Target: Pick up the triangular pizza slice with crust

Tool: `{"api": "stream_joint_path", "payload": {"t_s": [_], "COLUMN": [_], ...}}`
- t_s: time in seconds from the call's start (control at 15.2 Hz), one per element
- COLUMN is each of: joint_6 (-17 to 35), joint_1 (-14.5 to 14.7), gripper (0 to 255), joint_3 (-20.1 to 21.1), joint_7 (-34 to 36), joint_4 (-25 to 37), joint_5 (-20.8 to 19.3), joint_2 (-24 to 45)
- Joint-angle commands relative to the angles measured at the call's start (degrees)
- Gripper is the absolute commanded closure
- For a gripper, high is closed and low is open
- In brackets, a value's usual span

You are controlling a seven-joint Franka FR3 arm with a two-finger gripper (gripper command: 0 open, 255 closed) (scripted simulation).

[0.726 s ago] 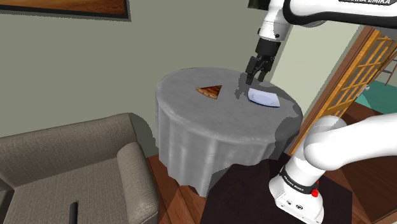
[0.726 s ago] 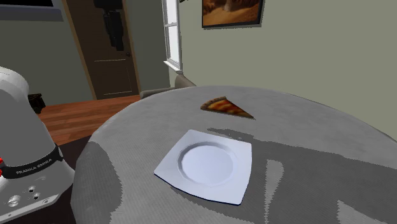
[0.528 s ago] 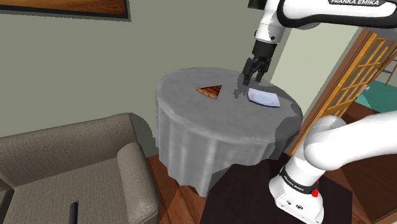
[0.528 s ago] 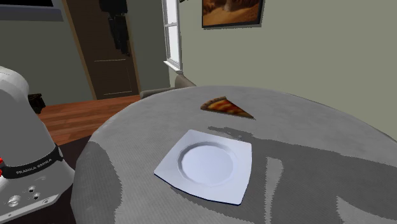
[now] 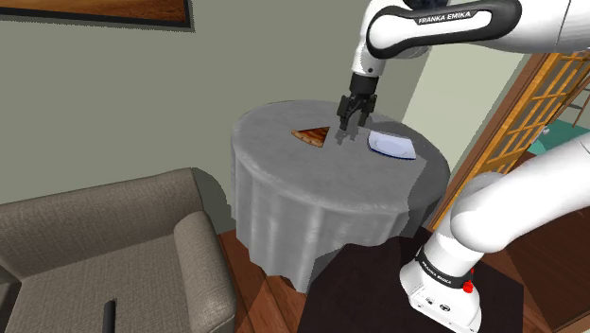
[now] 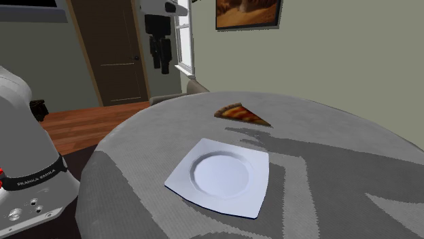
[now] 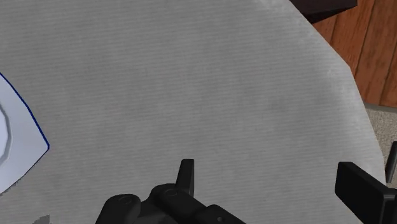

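Grey cloth was draped over the round worktop, and above it the gripper was held with its fingers spread well apart. Nothing was clasped between them; bare cloth was seen in the gap in the wrist view. In the shoulder view the gripper was placed between the pizza slice and the plate, closer to the slice and raised clear of both. The slice was laid flat on the cloth, apart from the plate, with its tip turned toward the second exterior view's right. The white square plate was set nearer the robot's stand. A grey armchair was seen on the wooden floor at the shoulder view's lower left.
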Motion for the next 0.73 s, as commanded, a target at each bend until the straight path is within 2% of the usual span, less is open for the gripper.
{"api": "stream_joint_path", "payload": {"t_s": [0.0,0.66], "joint_6": [1.92,8.11], "joint_1": [-0.29,-1.89], "gripper": [0,0], "joint_3": [-0.76,-3.8], "joint_7": [-0.52,-3.14], "joint_4": [1.95,15.32], "joint_5": [-0.18,0.89], "joint_2": [4.48,27.38]}}
